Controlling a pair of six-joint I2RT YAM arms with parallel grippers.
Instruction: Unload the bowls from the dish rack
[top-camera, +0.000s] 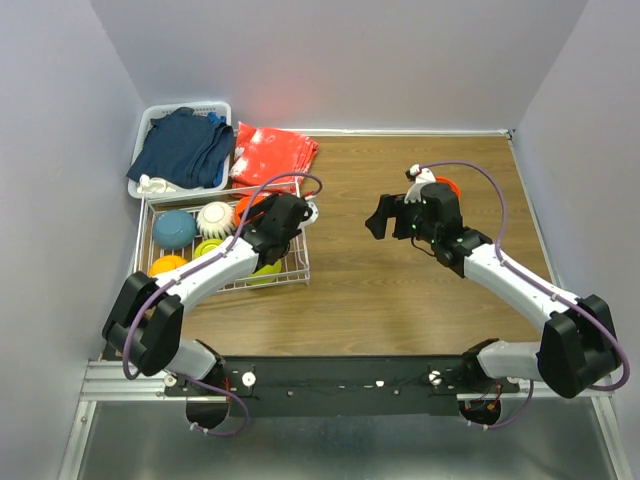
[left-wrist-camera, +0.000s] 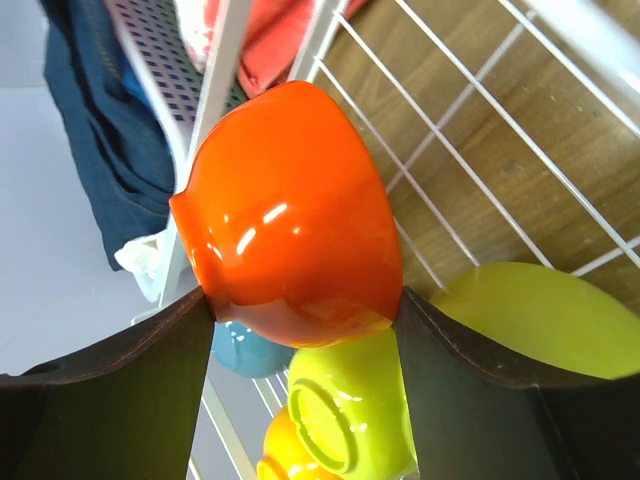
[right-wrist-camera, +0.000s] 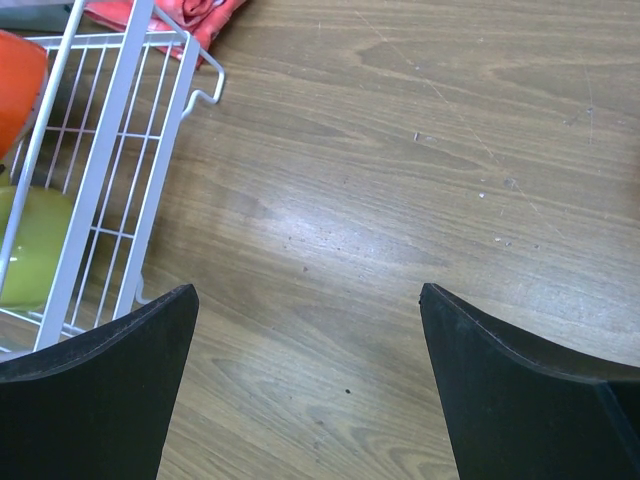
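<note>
The white wire dish rack (top-camera: 143, 226) stands at the left of the table. My left gripper (top-camera: 254, 214) is over its far right part, shut on a red-orange bowl (left-wrist-camera: 290, 200), one finger on each side of it (left-wrist-camera: 300, 300). In the rack lie a blue bowl (top-camera: 174, 228), a white ribbed bowl (top-camera: 216, 219), a yellow-orange bowl (top-camera: 167, 265) and two lime green bowls (top-camera: 208, 247) (top-camera: 268, 272). A second red-orange bowl (top-camera: 448, 185) sits on the table, partly hidden behind my right wrist. My right gripper (top-camera: 383, 220) is open and empty over bare wood (right-wrist-camera: 308, 300).
A white plastic basket (top-camera: 150, 118) of dark blue clothes stands behind the rack. A red-orange cloth (top-camera: 272, 152) lies beside it. The rack's right edge (right-wrist-camera: 110, 170) shows at the left of the right wrist view. Grey walls close in three sides.
</note>
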